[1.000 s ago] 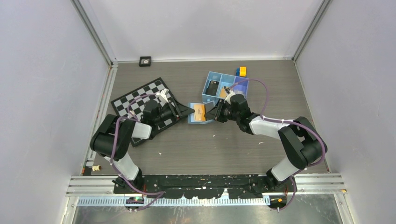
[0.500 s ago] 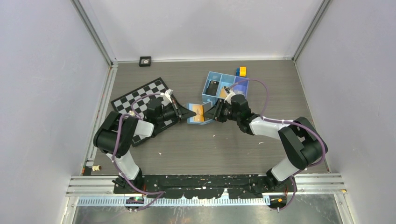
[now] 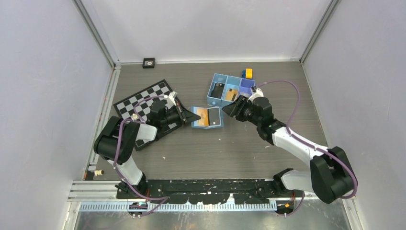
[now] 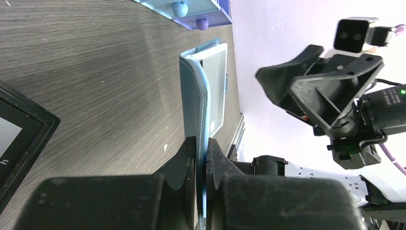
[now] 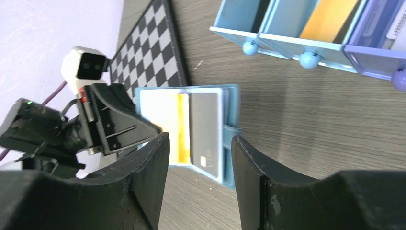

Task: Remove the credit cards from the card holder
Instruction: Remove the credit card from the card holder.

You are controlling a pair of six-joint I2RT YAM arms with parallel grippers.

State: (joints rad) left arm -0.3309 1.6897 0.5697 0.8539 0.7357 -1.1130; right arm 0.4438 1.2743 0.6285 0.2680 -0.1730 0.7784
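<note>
the jaws of the left gripper (image 4: 201,155) pinch the edge of the card holder (image 3: 207,117), open above the table (image 3: 239,153) beside the tray (image 3: 210,89); the right gripper (image 5: 198,143) gapes, empty. it should take only the grey card (image 5: 205,134) by its free edge, pulling flat

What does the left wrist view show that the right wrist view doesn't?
Left wrist only: the left gripper shut on the wallet's edge. The wallet is seen edge-on, so its pockets are mostly hidden.

Right wrist only: the wallet's open inside, with an orange card and a grey card in its pockets, framed by the open right gripper. It also looks into the tray's compartments from above.

Both: the wallet, the tray's knobbed side, and the opposite arm's gripper.
</note>
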